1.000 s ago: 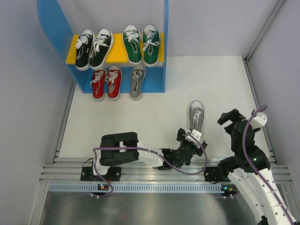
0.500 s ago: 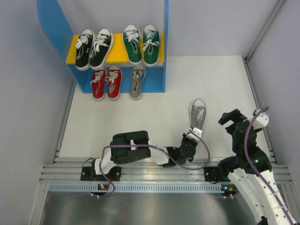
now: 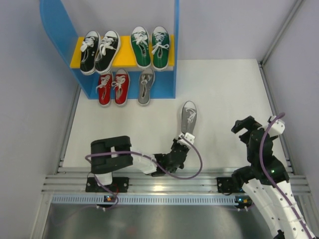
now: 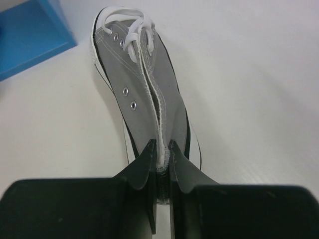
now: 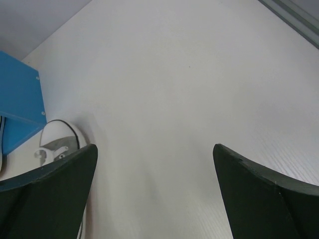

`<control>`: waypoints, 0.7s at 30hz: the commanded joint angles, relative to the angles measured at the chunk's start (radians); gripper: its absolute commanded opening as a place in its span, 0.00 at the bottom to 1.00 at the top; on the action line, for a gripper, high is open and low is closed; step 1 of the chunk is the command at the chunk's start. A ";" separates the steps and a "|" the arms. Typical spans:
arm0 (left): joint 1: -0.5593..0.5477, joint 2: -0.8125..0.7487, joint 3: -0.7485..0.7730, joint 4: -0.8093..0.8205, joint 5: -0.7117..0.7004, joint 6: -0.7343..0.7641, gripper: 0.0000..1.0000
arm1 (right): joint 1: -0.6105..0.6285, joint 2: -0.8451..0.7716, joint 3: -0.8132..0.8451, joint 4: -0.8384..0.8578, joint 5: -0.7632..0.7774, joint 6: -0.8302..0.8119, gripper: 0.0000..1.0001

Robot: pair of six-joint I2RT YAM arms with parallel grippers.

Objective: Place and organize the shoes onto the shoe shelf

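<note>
Grey shoe [image 3: 189,115]: just before the shoe shelf [image 3: 176,59], by its right panel, toe toward it; heel pinched in narrow left gripper [image 4: 160,152]. Gap beside shelved mate [image 3: 145,85] lies slightly left. Right gripper [image 5: 154,194] wide, farther.

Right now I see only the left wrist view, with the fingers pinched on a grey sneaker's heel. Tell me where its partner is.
Observer: The other grey sneaker stands on the lower level of the shoe shelf, right of the red pair.
Operator: Say whether there's room beside it.
Observer: Yes, a bare gap lies between it and the shelf's right side panel.
Operator: Report the upper level.
Observer: The yellow board carries the black pair and the green pair.
Operator: Give me the right gripper.
Observer: The right gripper is open and holds nothing, over the table to the right of the held grey sneaker.
</note>
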 commanded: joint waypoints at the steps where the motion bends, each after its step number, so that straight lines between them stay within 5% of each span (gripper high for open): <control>1: 0.006 -0.187 -0.068 0.083 -0.128 0.076 0.00 | 0.012 -0.011 0.021 0.018 -0.015 -0.017 0.99; 9: 0.021 -0.490 -0.138 -0.248 -0.215 -0.024 0.00 | 0.012 -0.014 0.016 0.022 -0.027 -0.020 0.99; 16: 0.138 -0.653 -0.160 -0.452 -0.148 -0.100 0.00 | 0.014 -0.011 0.019 0.018 -0.030 -0.022 0.99; 21: 0.230 -0.718 -0.184 -0.416 -0.024 -0.033 0.00 | 0.012 -0.009 0.016 0.022 -0.030 -0.019 1.00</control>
